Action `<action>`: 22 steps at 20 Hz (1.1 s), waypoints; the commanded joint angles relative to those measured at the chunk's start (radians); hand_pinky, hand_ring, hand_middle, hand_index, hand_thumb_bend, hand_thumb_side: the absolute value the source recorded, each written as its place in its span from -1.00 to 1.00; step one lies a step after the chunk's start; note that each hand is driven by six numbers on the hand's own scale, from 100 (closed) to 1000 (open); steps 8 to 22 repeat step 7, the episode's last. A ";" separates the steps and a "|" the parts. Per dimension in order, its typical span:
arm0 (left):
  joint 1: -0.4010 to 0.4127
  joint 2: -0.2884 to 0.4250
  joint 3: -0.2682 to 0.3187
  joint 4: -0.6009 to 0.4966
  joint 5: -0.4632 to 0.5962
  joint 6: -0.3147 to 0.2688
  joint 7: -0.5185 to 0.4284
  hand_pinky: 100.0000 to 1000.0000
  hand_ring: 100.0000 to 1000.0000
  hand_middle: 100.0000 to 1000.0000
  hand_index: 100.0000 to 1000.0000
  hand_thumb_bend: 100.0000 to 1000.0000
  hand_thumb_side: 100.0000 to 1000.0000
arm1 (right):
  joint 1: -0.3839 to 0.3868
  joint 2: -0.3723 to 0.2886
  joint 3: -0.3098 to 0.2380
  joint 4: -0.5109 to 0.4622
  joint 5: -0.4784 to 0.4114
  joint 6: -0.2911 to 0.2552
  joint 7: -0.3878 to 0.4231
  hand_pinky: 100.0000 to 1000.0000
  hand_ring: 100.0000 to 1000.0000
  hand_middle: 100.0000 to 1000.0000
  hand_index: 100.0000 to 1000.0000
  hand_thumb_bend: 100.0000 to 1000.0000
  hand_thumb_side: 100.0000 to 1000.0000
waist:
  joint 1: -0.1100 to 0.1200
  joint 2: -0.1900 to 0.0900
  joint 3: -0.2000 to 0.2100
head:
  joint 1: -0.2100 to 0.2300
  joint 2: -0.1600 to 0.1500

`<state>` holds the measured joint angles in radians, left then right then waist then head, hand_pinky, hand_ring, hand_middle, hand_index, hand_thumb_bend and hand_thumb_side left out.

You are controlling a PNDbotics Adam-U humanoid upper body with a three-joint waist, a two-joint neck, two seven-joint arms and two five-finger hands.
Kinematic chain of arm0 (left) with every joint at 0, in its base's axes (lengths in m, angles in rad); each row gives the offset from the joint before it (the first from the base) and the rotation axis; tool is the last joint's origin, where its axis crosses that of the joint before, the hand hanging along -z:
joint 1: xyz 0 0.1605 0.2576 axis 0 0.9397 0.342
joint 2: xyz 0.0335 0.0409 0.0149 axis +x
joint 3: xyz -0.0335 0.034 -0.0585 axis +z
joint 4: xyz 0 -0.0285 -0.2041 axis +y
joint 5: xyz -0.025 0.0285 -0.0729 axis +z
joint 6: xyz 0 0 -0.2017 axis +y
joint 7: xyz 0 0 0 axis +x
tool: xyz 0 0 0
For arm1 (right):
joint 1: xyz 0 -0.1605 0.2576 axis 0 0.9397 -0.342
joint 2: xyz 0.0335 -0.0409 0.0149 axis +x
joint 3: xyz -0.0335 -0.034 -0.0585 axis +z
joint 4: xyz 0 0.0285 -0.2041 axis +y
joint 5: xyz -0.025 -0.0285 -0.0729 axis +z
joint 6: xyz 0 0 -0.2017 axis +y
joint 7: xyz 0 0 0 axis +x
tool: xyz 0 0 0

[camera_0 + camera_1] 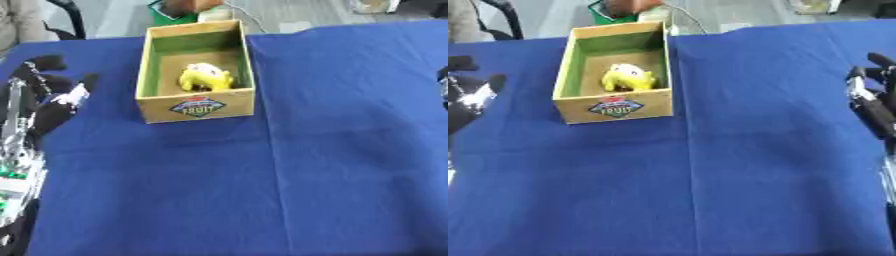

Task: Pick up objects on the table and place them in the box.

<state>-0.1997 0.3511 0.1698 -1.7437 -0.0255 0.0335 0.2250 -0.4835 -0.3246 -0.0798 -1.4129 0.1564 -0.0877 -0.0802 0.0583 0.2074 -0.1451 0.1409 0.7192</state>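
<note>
The left hand (54, 92) shows at the left edge, fingers relaxed and spread, holding nothing, its arm along the lower left; the right hand (874, 95) at the right edge, fingers likewise straight

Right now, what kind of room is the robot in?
Probably a lab or workshop, not a home. A table draped in blue cloth holds one wooden box with a yellow toy inside, and the floor behind is grey, with a few things on it.

box (197, 107) front wall: diamond-shaped label (198, 106), green with red and blue | lettering on it reads FRUIT | no other text, number or sign legible
</note>
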 commanded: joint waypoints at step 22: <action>0.010 -0.015 0.007 -0.034 0.011 0.001 0.007 0.11 0.02 0.16 0.41 0.31 -0.52 | -0.009 -0.031 -0.005 -0.025 -0.008 -0.002 -0.001 0.43 0.79 0.26 0.81 -1.00 0.00 | 0.001 -0.012 0.000 | -0.005 -0.003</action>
